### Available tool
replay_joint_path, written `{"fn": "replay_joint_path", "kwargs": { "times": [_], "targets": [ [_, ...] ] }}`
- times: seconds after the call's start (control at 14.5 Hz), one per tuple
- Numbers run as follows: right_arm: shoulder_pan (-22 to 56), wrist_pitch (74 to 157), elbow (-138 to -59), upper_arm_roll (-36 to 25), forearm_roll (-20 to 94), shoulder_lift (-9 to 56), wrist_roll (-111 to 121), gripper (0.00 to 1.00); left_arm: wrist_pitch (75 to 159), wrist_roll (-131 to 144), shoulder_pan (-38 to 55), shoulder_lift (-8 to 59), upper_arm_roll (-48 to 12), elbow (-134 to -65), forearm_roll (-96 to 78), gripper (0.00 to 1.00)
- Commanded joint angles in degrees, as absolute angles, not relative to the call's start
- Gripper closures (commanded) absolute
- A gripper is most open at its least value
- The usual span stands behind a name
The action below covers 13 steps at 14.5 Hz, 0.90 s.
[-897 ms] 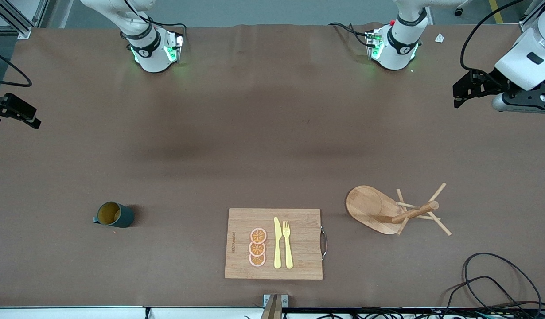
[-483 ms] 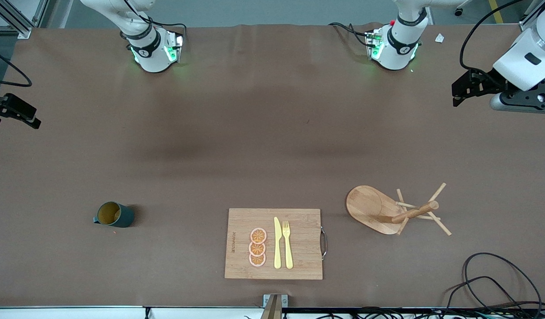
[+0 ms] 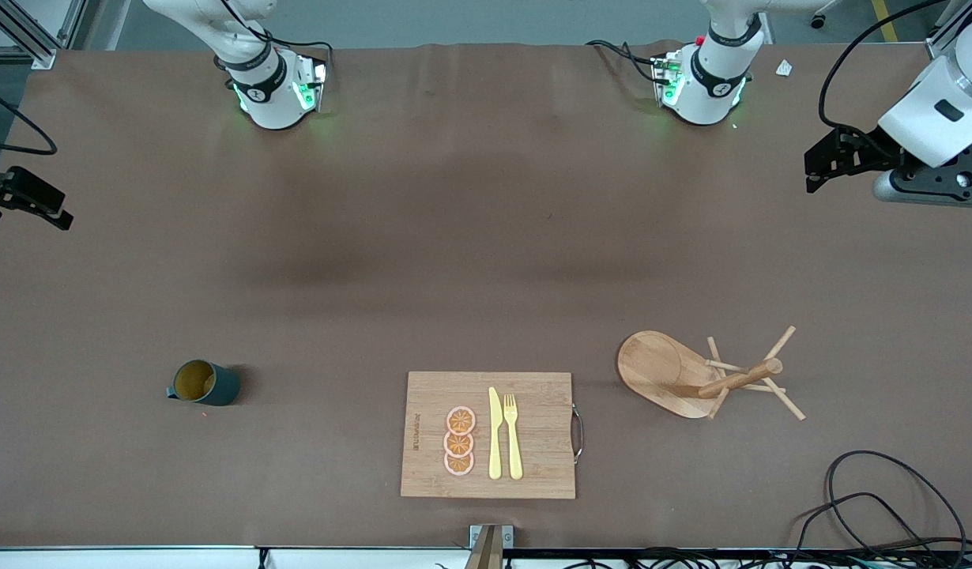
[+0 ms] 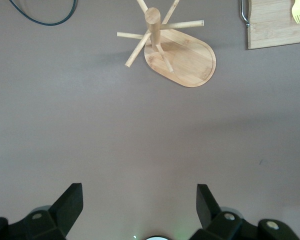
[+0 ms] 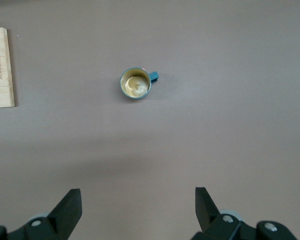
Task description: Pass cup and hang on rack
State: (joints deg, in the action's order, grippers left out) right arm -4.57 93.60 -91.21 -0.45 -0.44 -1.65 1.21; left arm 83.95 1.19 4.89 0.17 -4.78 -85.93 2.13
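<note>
Fingers spread wide on both, your left gripper [image 4: 137,210] and right gripper [image 5: 135,210] hold nothing; cup [image 3: 205,383] untouched on table, rack [image 3: 695,375] bare — nothing done yet.

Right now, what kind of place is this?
Probably a robot lab bench staged as a kitchen: two arm bases bolted to a brown table, loose cables, and a cup, rack and cutting board.

Front camera sat high across the table [image 3: 486,261], facing both robot bases, taking in the whole tabletop. Each wrist camera looked steeply down from well above. Left wrist view shared the rack [image 4: 177,52] [image 3: 691,378] with the front view; right wrist view shared the cup [image 5: 136,84] [image 3: 204,383].
</note>
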Motion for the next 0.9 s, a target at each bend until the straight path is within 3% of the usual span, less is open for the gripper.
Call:
{"fn": "replay_joint_path", "kwargs": {
  "times": [0.0,0.83],
  "targets": [
    [-5.1,93.5,-91.4,0.0,-0.4,-2.1,1.8,0.0,82.9,1.3,4.9,1.0,-4.7,-84.2,1.0,0.0],
    [-5.1,93.6,-91.4,0.1,-0.4,-2.1,1.8,0.0,83.1,1.2,5.4,1.7,-4.8,-84.2,1.0,0.0]
  ]
}}
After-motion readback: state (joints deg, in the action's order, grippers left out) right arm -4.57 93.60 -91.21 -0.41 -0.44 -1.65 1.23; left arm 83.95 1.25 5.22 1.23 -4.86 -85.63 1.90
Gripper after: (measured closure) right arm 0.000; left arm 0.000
